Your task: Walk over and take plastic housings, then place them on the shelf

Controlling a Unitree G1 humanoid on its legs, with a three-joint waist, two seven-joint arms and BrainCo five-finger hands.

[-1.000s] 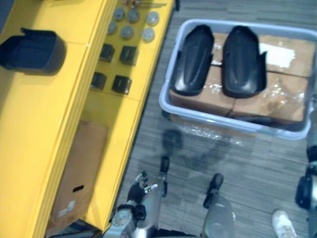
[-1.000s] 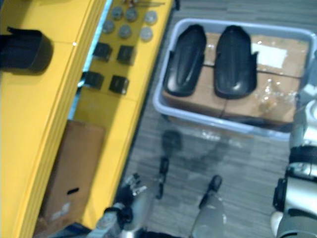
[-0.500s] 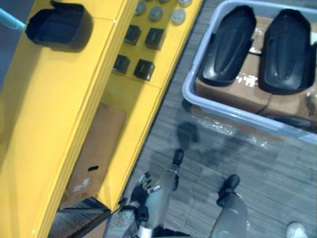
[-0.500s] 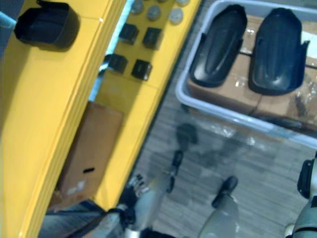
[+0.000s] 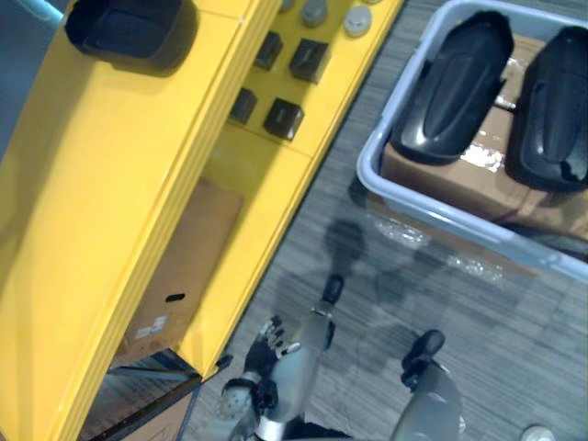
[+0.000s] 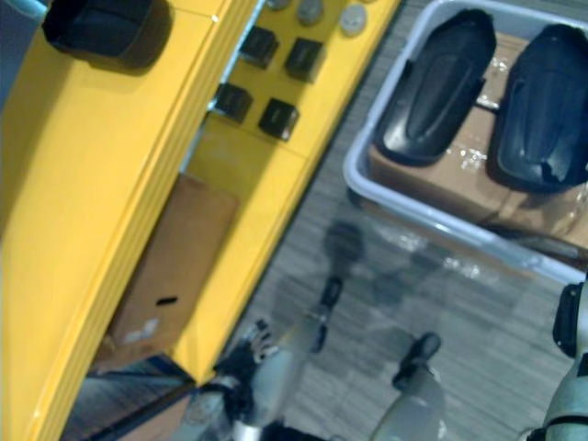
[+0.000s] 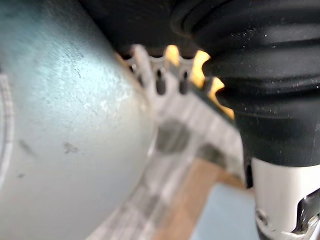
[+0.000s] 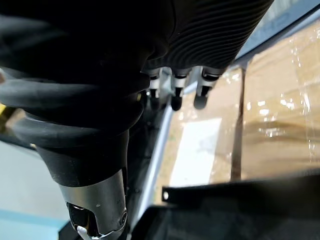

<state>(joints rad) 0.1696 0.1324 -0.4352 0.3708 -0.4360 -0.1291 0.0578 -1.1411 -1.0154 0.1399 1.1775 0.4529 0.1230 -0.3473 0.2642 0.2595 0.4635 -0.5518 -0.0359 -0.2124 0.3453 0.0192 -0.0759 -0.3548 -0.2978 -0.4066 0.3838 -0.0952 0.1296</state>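
Note:
Two black plastic housings (image 5: 455,87) (image 5: 556,110) lie side by side on cardboard inside a grey bin (image 5: 372,152) on the floor at the right. A third black housing (image 5: 129,28) sits on the top of the yellow shelf (image 5: 110,184) at the left. My left hand (image 5: 269,344) hangs low beside the shelf's near end, fingers relaxed and holding nothing. My right hand (image 8: 175,95) hangs over the bin's rim with its fingers straight and nothing in it; the edge of a black housing (image 8: 225,212) shows below it.
Small black blocks (image 5: 285,118) and grey discs (image 5: 356,18) lie on the shelf's lower level. A cardboard box (image 5: 179,271) sits under the shelf. Grey carpet (image 5: 386,303) runs between the shelf and the bin.
The camera has moved: shelf and bin have slid up and to the right in the picture. My left hand hangs much as before; my right hand has moved lower.

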